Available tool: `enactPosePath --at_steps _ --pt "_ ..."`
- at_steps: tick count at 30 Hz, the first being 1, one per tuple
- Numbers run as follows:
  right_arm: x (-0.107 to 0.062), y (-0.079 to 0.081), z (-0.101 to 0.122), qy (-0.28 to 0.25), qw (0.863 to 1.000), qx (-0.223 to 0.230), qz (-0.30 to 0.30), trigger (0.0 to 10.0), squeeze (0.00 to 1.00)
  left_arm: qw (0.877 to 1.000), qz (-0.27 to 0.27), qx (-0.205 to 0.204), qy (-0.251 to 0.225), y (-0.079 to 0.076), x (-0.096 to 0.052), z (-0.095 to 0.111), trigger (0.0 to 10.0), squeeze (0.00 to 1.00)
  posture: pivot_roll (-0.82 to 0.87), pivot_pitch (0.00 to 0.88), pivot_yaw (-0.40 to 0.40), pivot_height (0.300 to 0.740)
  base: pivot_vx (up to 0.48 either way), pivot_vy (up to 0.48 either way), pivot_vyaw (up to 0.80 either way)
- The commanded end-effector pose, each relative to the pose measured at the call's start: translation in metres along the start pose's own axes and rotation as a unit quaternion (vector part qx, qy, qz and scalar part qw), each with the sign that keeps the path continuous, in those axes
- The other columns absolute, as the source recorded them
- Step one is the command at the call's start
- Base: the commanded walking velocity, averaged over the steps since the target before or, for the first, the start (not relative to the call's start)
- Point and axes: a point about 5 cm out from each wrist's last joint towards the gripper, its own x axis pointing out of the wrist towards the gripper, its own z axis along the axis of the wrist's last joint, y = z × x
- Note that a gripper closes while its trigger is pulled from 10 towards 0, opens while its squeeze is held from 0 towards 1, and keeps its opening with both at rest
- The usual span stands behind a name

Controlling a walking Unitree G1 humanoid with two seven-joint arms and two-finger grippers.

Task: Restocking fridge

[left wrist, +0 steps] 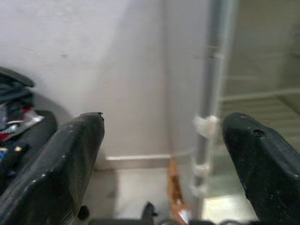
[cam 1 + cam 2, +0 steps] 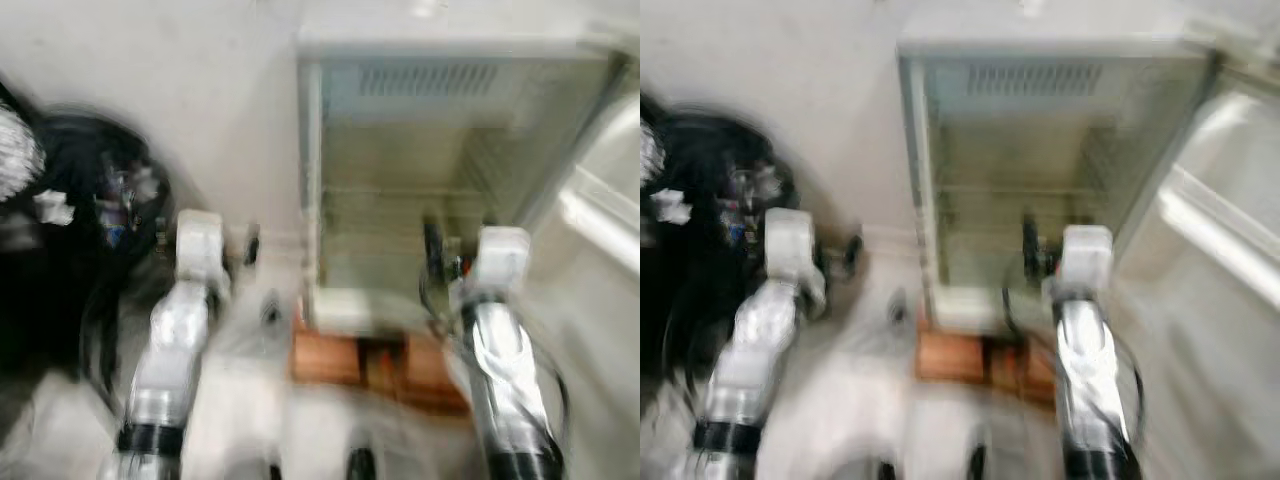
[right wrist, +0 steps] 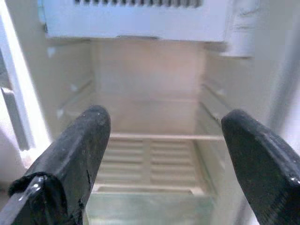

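Observation:
A small white fridge [image 2: 420, 180] stands open in front of me, its door [image 2: 600, 200] swung out to the right. Inside it, a freezer box [image 3: 136, 18] sits above a wire shelf [image 3: 154, 137], and I see no goods on the shelf. My right gripper [image 3: 166, 122] is open with nothing in it, and it is aimed into the fridge at shelf height. My left gripper [image 1: 164, 126] is also open and holds nothing. It points at the wall beside the fridge's left edge [image 1: 211, 93]. The head views are blurred.
The fridge rests on a low base of bricks. A black office chair piled with things stands at the left against the white wall [image 2: 180, 80]. Pale floor [image 2: 250, 380] runs between the chair and the fridge.

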Motion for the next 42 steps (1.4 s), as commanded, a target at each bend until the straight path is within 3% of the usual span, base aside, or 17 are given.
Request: enactPosePath --at_steps 1,6,16,21,25,30,34,42 --pt "0.002 0.001 0.007 -0.009 1.0 0.002 0.0 10.0 0.0 1.0 0.013 0.0 0.012 0.005 -0.003 -0.007 10.0 0.0 -0.01 0.025 0.047 0.74 -0.356 0.0 0.0" --pt "0.001 -0.005 0.014 -0.012 1.0 0.01 -0.015 10.0 0.0 1.0 0.021 -0.009 0.01 0.006 -0.003 -0.004 10.0 0.0 -0.01 0.04 0.055 0.74 -0.349 0.0 0.0" --pt "-0.003 -0.009 0.019 -0.002 0.999 0.038 -0.032 10.0 0.0 1.0 0.002 0.014 -0.008 0.007 0.0 0.002 10.0 0.0 -0.01 0.044 0.032 0.74 -0.255 0.0 0.0" --pt "-0.006 -0.01 0.019 0.008 0.999 0.027 -0.024 10.0 0.0 1.0 -0.018 -0.001 -0.02 0.008 -0.009 0.006 10.0 0.0 -0.01 0.06 0.01 0.74 0.0 0.0 0.0" --pt "-0.004 -0.012 0.016 0.016 1.0 0.016 -0.019 10.0 0.0 1.0 -0.002 0.0 -0.011 0.005 -0.012 0.0 10.0 0.0 -0.01 0.071 0.004 0.74 0.0 0.0 -0.65" --pt "-0.009 -0.013 0.01 0.034 0.999 0.0 -0.006 10.0 0.0 0.999 0.013 -0.021 0.02 0.0 -0.021 -0.015 10.0 0.0 0.0 0.079 -0.027 0.74 0.0 -0.405 -0.79" --pt "-0.017 -0.009 0.004 0.05 0.999 -0.007 0.007 10.0 0.0 1.0 0.001 -0.011 0.024 -0.001 -0.028 -0.017 10.0 0.0 0.0 0.083 -0.028 0.74 0.0 -0.442 -0.49" --pt "-0.01 -0.005 0.001 0.049 0.999 -0.01 0.017 10.0 0.0 1.0 -0.017 -0.006 0.024 -0.002 -0.03 -0.014 10.0 0.0 0.01 0.116 0.0 0.74 0.0 -0.477 -0.05"
